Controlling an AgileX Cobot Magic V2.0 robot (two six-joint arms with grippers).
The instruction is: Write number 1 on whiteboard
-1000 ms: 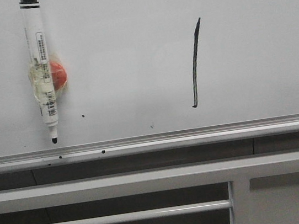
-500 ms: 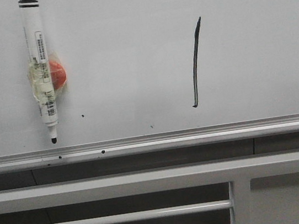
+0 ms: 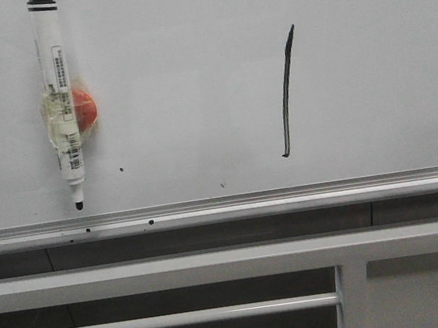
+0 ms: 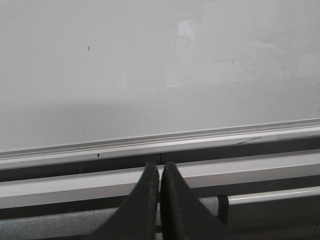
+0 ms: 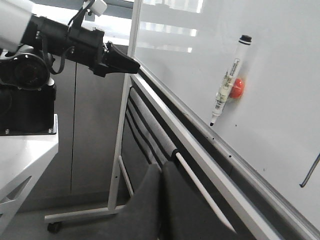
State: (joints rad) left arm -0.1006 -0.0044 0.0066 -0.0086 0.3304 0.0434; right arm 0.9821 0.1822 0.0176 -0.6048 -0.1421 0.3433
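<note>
The number 1 [image 3: 287,93], a thin black slanted stroke with a small hook at its foot, stands on the whiteboard [image 3: 187,54] well right of the marker [image 3: 59,105]. The marker hangs tip down, seemingly taped to a red magnet [image 3: 85,108] on the board. Below the stroke runs the aluminium rail [image 3: 225,207]. The left gripper [image 4: 160,172] and right gripper [image 5: 161,172] are both closed and empty.
</note>
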